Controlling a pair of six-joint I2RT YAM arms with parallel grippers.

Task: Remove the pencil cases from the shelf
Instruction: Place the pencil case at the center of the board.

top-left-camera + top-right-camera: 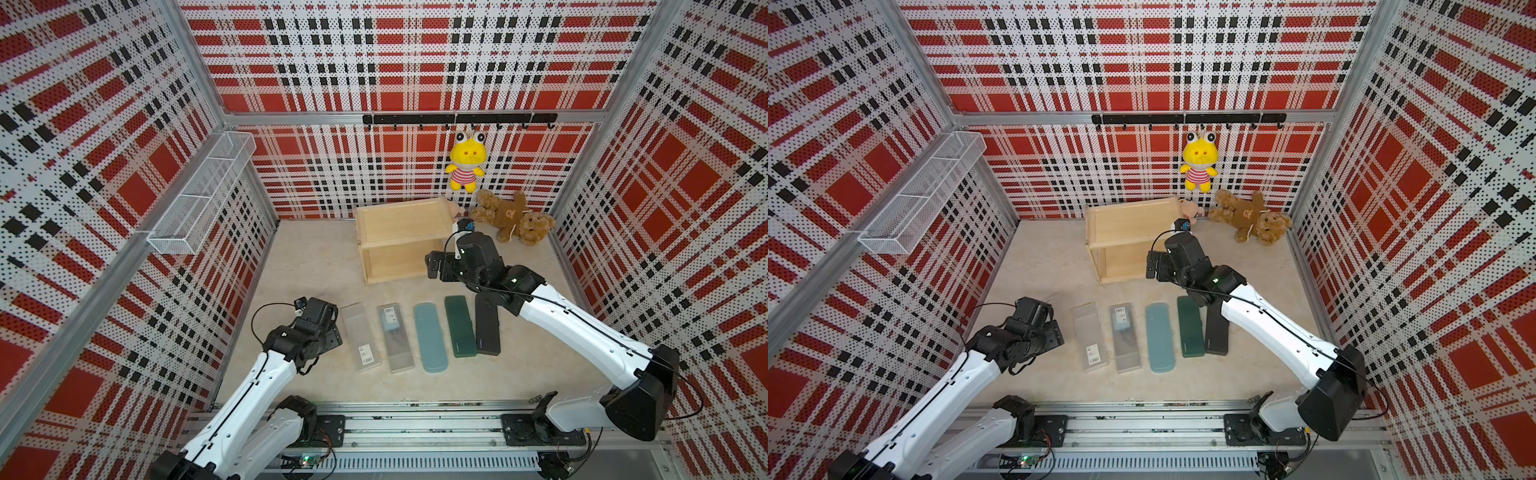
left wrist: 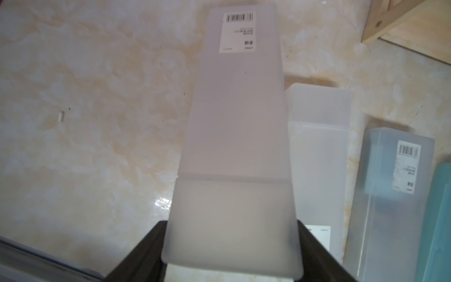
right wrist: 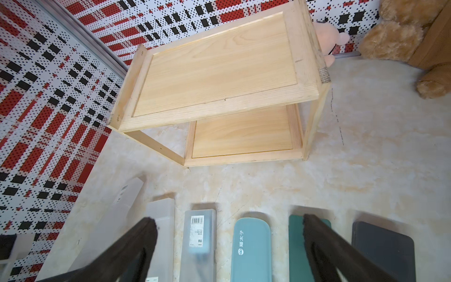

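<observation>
Shelf [image 1: 399, 246] is standing at the back of the surface [image 1: 316, 266], both its boards showing bare wood in the right wrist view. Five cases are lying flat on the surface in front of it, side by side with their long edges parallel: a frosted case [image 1: 360, 336] with a label at its near end, a second frosted case [image 1: 395, 338] with something blue inside, a teal case [image 1: 430, 338], a green case [image 1: 459, 326] and a black case [image 1: 487, 332]. The right arm [image 1: 582, 328] is crossing over the black case's far end. The left fingers [image 2: 142, 251] are gripping the held case [image 2: 234, 122], also frosted, by one short end. It is reaching out just beside the frosted case, barcode label at its free end. Whether that end is touching the surface I cannot tell. The right fingers [image 3: 146, 234] are hovering in front of the shelf's lower board, spread wide with nothing between them.
</observation>
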